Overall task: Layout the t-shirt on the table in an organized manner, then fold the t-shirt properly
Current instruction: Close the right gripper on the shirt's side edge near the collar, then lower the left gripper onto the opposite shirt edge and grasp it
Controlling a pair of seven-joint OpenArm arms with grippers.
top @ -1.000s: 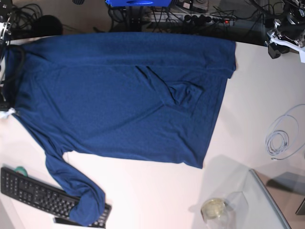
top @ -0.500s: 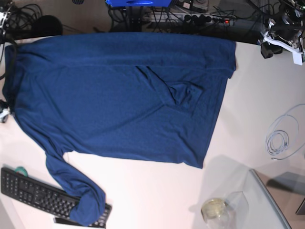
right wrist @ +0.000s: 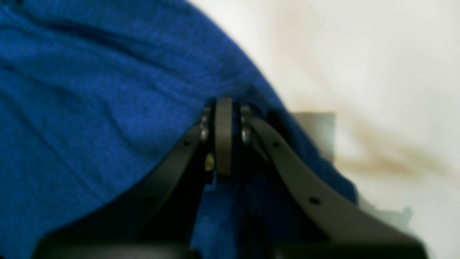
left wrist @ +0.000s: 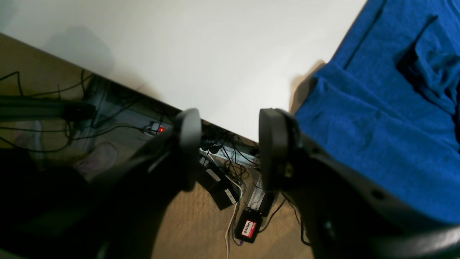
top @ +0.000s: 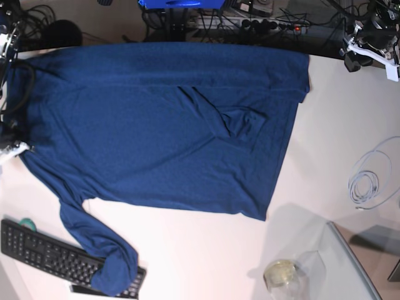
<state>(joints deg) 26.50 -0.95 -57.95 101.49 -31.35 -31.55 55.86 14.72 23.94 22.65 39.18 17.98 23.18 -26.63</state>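
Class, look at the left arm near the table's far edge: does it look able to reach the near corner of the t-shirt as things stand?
Probably yes. The left gripper hangs open over the table edge, with only bare tabletop between it and the t-shirt corner.

T-shirt spread over upper-left/centre of table, base view.
T-shirt (top: 156, 125) lies on table (top: 206, 262), top edge along table's far rim; one sleeve runs to lower left, its end on keyboard (top: 44, 253). Bunched fold near shirt centre. Cable coil (top: 369, 181) on table at right, well apart from shirt. Glass panel (top: 350, 269) lower right, jar (top: 280, 274) just left of it. Cables behind table along top.
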